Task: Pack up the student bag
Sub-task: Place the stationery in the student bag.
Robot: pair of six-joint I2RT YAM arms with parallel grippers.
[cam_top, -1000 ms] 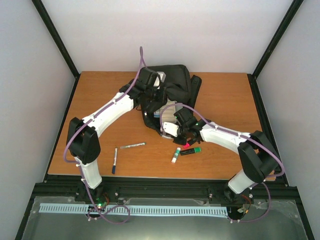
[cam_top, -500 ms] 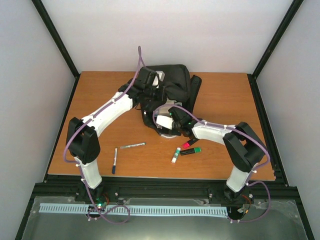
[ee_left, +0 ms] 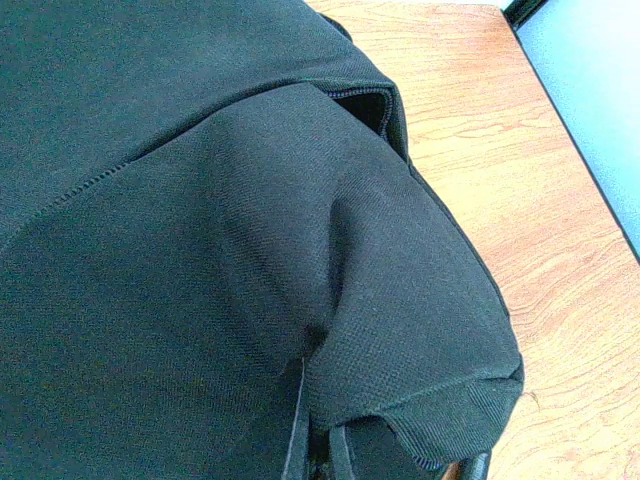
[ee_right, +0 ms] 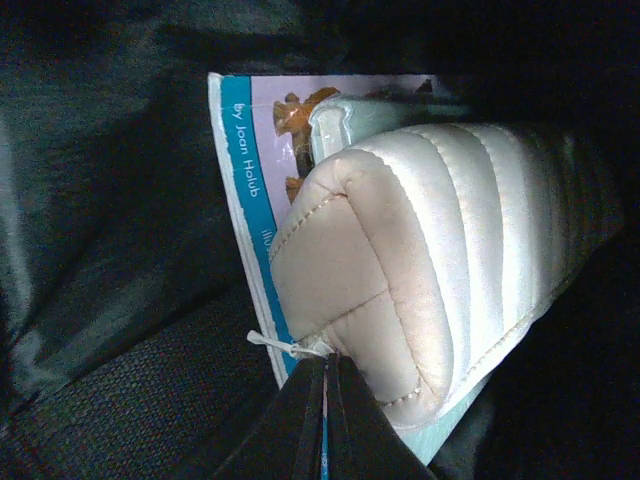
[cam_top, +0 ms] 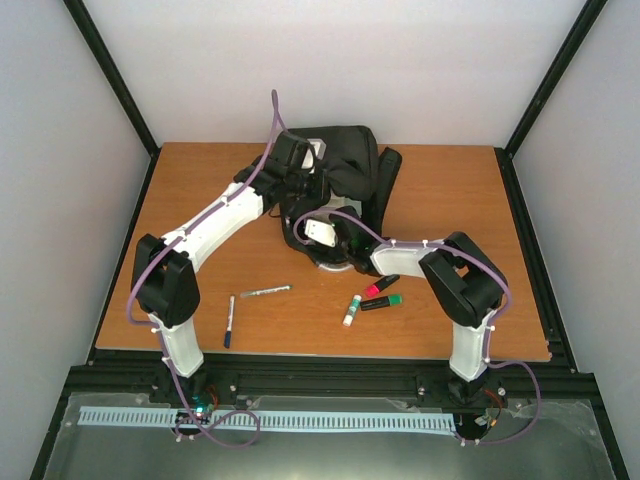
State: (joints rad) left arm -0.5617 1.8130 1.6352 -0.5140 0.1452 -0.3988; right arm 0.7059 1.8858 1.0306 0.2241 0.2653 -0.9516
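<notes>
The student bag (cam_top: 350,160), a black backpack, lies at the back middle of the table and fills the left wrist view (ee_left: 200,200). My left gripper (cam_top: 305,185) is shut on a fold of its fabric (ee_left: 320,455), holding the opening up. My right gripper (cam_top: 338,240) reaches into the bag's mouth. In the right wrist view it (ee_right: 325,400) is shut on the end of a beige ribbed pouch (ee_right: 440,260), at its white zip-tie pull. The pouch lies on a book with a blue border (ee_right: 240,130) inside the dark bag (ee_right: 120,400).
Loose on the table in front of the bag lie a black marker (cam_top: 229,322), a silver pen (cam_top: 265,291), a white and green glue stick (cam_top: 351,311), a pink highlighter (cam_top: 380,287) and a green marker (cam_top: 382,302). Black frame posts stand at the table's edges.
My right arm has folded and moved left and away from me, carrying the pouch further into the bag's opening. The left arm holds still on the fabric.
</notes>
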